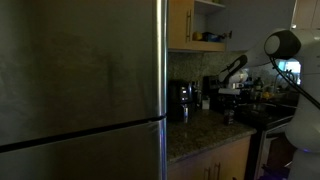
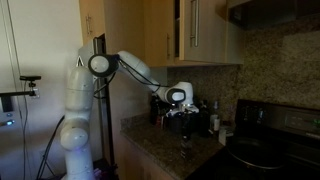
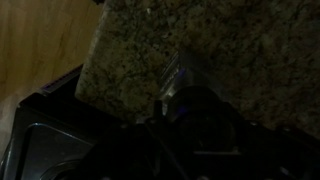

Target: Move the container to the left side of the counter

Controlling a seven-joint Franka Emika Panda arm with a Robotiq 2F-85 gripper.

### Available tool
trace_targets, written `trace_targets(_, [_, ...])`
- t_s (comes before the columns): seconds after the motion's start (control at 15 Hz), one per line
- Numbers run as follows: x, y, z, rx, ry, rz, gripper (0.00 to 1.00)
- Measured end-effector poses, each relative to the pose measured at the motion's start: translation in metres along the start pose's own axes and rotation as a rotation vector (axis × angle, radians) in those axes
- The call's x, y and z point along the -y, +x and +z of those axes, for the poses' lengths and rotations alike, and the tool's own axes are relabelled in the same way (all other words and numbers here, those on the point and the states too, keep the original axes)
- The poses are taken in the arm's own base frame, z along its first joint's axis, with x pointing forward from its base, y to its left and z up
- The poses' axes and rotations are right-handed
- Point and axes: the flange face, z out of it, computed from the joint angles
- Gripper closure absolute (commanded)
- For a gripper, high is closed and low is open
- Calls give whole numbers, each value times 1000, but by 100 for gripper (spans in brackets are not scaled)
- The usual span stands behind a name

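The container is a small dark pot standing on the speckled granite counter; it also shows in an exterior view. My gripper hangs just above it, fingers pointing down, and shows in an exterior view. In the wrist view a dark round shape lies over the counter close to the jaws. The picture is too dark to tell the jaws' opening or whether they touch the pot.
A black-and-steel coffee machine stands behind on the counter. A black stove adjoins the counter. A large steel fridge fills one side. Bottles stand by the wall. Wall cabinets hang above.
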Motion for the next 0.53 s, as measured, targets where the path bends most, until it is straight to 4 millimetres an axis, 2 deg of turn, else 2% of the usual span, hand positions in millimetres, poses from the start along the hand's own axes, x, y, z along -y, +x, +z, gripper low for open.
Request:
trace_targets(0.13, [9, -4, -3, -20, 48, -23, 73])
trace_targets(0.27, [25, -23, -19, -62, 109, -91, 73])
trace_targets(0.4, [38, -62, -47, -86, 161, -179, 73])
trace_targets(0.53, [41, -106, -75, -90, 207, -282, 73])
